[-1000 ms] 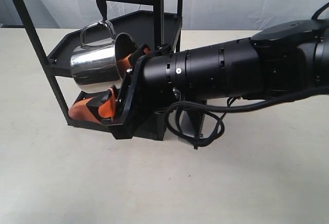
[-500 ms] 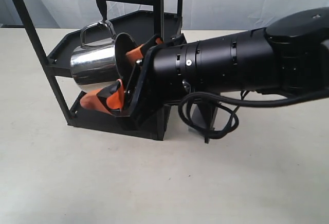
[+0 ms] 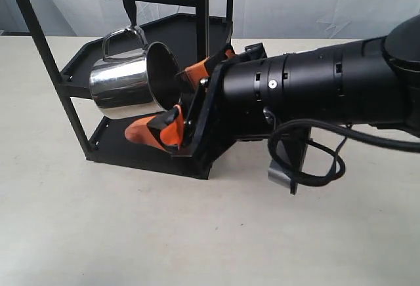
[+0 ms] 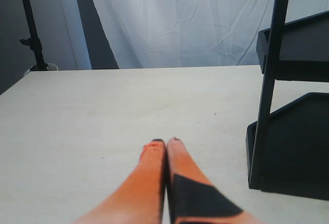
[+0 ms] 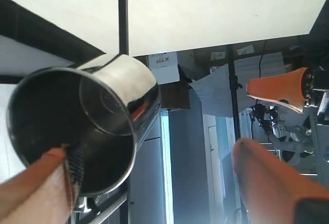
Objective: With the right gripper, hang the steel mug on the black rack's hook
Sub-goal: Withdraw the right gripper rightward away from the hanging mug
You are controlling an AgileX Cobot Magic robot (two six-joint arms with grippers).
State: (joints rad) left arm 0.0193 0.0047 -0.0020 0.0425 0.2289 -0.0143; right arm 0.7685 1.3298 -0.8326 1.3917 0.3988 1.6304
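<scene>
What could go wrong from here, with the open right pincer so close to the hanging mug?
1. The open right pincer straddles the steel mug; its upper finger sits near the rim and could drag the mug off the hook if withdrawn crookedly.
2. The mug hangs tilted, by its handle only, so a nudge may swing it against the black rack.

A white label (image 5: 163,60) seen in the right wrist view carries small dark print, too blurred to read.

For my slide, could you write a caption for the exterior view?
Steel mug hanging by its handle on the black rack's hook, open right gripper beside its mouth.
</scene>
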